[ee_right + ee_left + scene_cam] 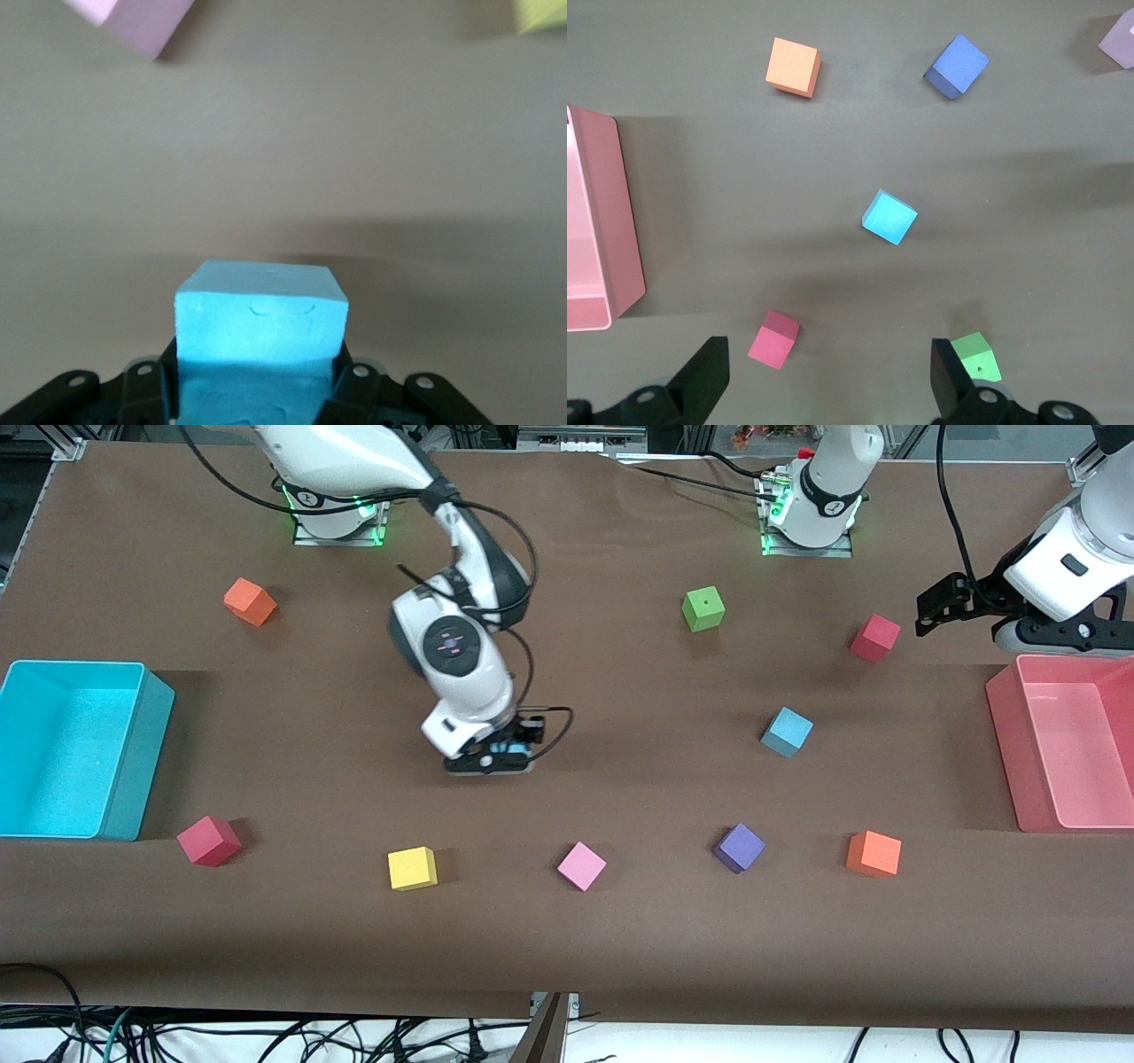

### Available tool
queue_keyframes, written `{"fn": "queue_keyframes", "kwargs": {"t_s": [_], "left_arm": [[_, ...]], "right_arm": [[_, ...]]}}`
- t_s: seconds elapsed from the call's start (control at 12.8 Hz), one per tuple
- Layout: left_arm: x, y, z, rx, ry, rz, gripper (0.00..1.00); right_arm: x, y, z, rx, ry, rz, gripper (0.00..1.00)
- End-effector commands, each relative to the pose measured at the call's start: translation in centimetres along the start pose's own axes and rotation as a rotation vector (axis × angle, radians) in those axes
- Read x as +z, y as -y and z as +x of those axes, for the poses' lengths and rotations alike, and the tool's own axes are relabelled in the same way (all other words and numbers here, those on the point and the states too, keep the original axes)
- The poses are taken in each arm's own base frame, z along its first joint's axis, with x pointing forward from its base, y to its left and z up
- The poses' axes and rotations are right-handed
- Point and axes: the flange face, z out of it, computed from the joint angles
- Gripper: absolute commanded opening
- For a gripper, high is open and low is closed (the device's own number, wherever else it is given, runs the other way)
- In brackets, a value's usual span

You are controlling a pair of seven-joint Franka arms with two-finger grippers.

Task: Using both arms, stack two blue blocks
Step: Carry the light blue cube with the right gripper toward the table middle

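The right gripper [502,755] was in the air over the middle of the tabletop [620,957], clenched on one blue block [260,341] — a light sky-blue foam cube with crisp edges and faint dents pressed into the face toward the wrist camera, its sides seated between the black fingers [350,390]. In the front view only a sliver of that cube's blue showed under the wrist. The other blue block [787,732] sat free on the tabletop toward the left arm's end, turned so one corner pointed at the front camera, its top a paler blue than its shaded sides; it lay between the green cube [703,608] and the purple cube [739,848], with the red cube [875,638] farther from the camera and the orange cube [873,854] nearer. The left gripper [941,608] waited in the air beside the pink bin [1001,726], its fingers [704,376] spread wide and released — its wrist view looked down on the free blue block.
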Motion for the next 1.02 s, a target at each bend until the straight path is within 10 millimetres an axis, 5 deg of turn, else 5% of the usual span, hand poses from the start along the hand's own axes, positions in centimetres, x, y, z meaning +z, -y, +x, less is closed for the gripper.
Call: {"fn": "queue_keyframes", "kwargs": {"t_s": [0.0,0.31,0.7,0.86,0.94], "left_arm": [[-0.3,0.2,0.3,-0.002,0.009,0.029,1.00],[-0.2,0.3,0.3,-0.004,0.011,0.029,1.00],[-0.2,0.3,0.3,-0.004,0.012,0.029,1.00],[-0.2,0.3,0.3,-0.004,0.011,0.029,1.00],[-0.1,0.3,0.3,-0.004,0.014,0.029,1.00]], "right_arm": [[2.7,5.9,-1.9,0.055,-0.015,0.003,0.29],[5.4,10.5,-5.5,0.053,-0.031,0.025,0.29],[9.4,11.9,-8.1,0.042,-0.020,0.011,0.33],[9.4,11.8,-8.0,0.033,-0.026,0.004,0.88],[9.3,11.9,-8.0,-0.019,-0.058,-0.023,1.00]]}}
